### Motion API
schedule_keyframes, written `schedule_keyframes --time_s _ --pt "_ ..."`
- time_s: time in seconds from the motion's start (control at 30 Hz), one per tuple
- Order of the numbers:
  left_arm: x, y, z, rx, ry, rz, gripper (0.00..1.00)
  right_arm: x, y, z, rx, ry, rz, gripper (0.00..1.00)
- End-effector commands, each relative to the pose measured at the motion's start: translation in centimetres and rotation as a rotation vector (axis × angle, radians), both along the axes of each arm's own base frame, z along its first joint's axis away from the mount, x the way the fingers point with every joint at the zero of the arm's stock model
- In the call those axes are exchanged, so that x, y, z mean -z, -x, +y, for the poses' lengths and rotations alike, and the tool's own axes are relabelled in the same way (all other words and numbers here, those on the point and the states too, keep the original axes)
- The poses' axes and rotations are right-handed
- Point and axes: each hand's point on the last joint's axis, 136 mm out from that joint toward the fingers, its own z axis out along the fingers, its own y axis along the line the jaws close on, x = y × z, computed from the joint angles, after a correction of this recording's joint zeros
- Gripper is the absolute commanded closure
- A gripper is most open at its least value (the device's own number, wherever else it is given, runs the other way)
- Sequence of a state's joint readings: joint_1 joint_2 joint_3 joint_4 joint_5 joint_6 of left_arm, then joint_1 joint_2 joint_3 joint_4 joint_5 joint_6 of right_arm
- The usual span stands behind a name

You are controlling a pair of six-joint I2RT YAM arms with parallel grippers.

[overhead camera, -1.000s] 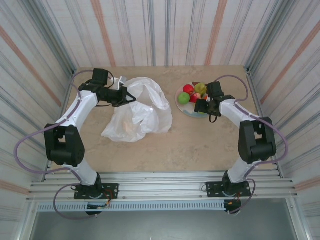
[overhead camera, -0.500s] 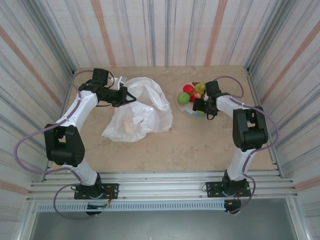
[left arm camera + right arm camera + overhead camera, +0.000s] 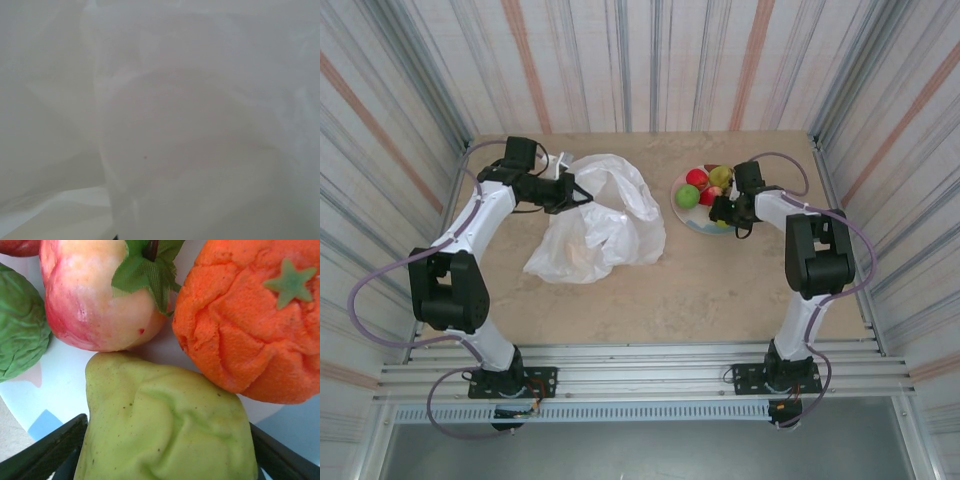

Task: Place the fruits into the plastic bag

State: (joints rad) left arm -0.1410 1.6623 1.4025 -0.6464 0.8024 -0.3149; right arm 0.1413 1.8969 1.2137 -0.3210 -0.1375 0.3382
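Several fruits lie on a pale plate (image 3: 704, 228) at the back right: red (image 3: 696, 178), green (image 3: 688, 196) and yellow-green (image 3: 721, 176). My right gripper (image 3: 721, 210) is down over the plate's near side. In the right wrist view its black fingers (image 3: 50, 455) press both sides of a dented yellow-green fruit (image 3: 165, 425), next to an orange fruit (image 3: 250, 325), a red-yellow one (image 3: 95, 295) and a dark green one (image 3: 20, 335). The white plastic bag (image 3: 600, 225) lies crumpled left of the plate. My left gripper (image 3: 570, 190) is shut on its upper left edge, with film (image 3: 175, 125) over its camera.
Striped walls enclose the tan table (image 3: 720, 290) on three sides. A faint orange shape (image 3: 582, 250) shows through the bag's film. Bare table stretches between the bag and the arm bases.
The right arm's elbow swung in and its gripper edged onto the plate, its jaws narrowing onto the yellow-green fruit. The left arm and bag have not moved.
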Motion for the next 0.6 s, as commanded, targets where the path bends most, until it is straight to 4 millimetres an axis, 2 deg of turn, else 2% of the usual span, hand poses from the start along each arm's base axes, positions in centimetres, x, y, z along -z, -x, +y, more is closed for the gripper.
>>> schedule_keyframes --time_s 0.0,0.3,0.43,0.57 --pt "-1.4 0.5 -0.1 0.008 0.028 -0.025 1.00 -0.4 -0.5 0.3 -0.024 -0.018 -0.012 0.34" --pt "-1.5 0.5 -0.2 0.011 0.032 -0.028 1.00 -2.0 0.7 0.4 -0.026 -0.033 -0.035 0.45" --pt "-1.4 0.6 -0.4 0.016 0.033 -0.026 1.00 -4.2 2.7 0.8 -0.032 -0.060 -0.074 0.47" --pt "-1.6 0.8 -0.7 0.024 0.038 -0.027 1.00 -7.0 6.2 2.4 -0.079 -0.083 -0.128 0.48"
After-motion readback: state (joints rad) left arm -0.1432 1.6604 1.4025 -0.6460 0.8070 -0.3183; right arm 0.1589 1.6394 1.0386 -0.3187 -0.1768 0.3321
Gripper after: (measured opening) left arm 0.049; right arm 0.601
